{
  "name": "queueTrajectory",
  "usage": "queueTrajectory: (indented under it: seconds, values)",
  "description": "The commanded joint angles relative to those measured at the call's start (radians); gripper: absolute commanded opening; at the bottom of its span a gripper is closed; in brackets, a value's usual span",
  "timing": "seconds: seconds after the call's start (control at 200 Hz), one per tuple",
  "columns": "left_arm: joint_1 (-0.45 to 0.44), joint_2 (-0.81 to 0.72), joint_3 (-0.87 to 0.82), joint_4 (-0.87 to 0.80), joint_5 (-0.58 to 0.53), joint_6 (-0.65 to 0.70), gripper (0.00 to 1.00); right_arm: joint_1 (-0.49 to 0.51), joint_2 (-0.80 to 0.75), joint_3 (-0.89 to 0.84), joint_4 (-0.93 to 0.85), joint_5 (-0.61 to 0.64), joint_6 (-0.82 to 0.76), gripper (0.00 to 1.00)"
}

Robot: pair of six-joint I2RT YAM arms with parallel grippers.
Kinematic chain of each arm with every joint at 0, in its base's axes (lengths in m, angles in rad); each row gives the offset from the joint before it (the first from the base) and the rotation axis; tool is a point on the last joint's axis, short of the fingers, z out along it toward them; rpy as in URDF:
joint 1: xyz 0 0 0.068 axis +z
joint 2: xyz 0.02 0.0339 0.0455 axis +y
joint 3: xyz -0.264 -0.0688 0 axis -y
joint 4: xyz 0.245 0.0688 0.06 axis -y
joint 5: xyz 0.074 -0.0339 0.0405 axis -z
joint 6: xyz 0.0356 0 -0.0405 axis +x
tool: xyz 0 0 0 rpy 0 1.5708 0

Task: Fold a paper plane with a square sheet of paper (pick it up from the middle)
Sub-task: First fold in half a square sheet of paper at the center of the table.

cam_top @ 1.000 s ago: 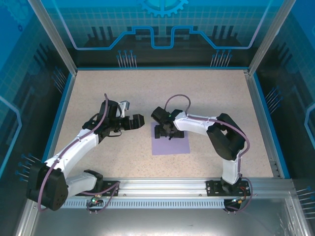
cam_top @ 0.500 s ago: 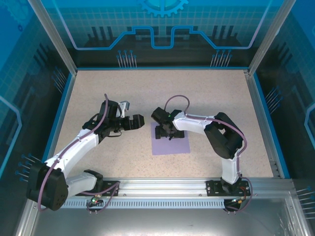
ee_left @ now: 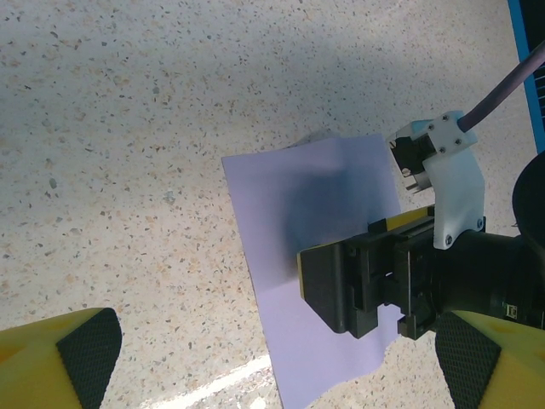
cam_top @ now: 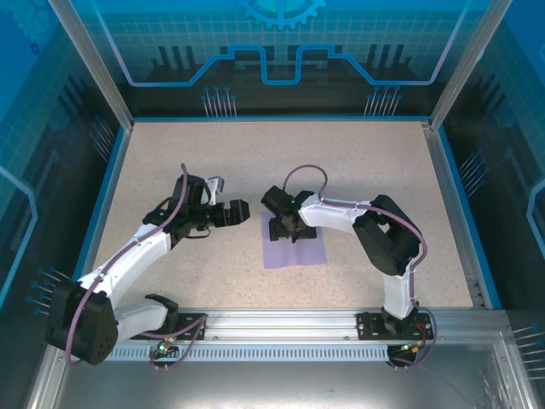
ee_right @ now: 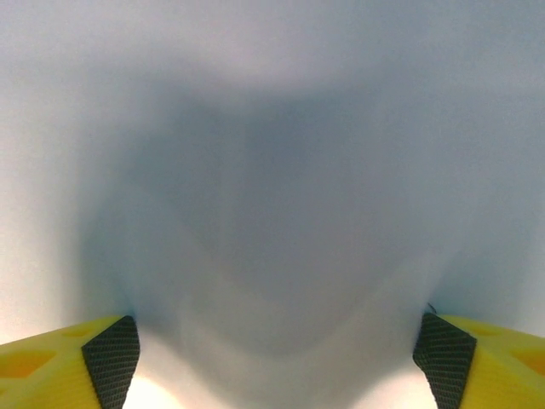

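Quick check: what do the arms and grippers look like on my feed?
The left arm and right arm have white shells, black joints and a purple cable each. The left gripper and right gripper are black-bodied, with yellow fingers and black textured pads.

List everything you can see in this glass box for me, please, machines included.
square sheet of paper: one, pale lilac, flat on the table near its middle
table: one, speckled beige, floor of the box
walls: blue-lit clear panels with printed lines, around the table
rail: one, silver metal, along the near edge, carrying both arm bases
cables: two, purple, one along each arm
left arm: one, white and black, left of the sheet and apart from it, jaws open wide
right arm: one, white and black, reaching down onto the middle of the sheet, jaws apart
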Motion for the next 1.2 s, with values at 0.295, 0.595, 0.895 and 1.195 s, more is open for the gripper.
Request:
queueTrajectory:
  seconds: [0.295,0.595,0.895,1.195]
  values:
    - [-0.005,0.009,-0.019,-0.01,0.0,0.004,0.99,0.02,-0.021,-0.002,-0.029,0.06,-0.033,0.65]
    - [-0.006,0.011,-0.016,-0.008,0.001,-0.002,0.99,0.029,-0.083,0.0,-0.026,0.076,-0.057,0.44]
    - [-0.006,-0.007,-0.006,-0.035,-0.008,-0.002,0.99,0.036,-0.149,-0.006,0.021,0.004,-0.075,0.3]
    - [0.089,-0.091,0.079,-0.221,-0.037,-0.002,0.99,-0.002,-0.311,-0.066,0.306,-0.37,-0.027,0.28]
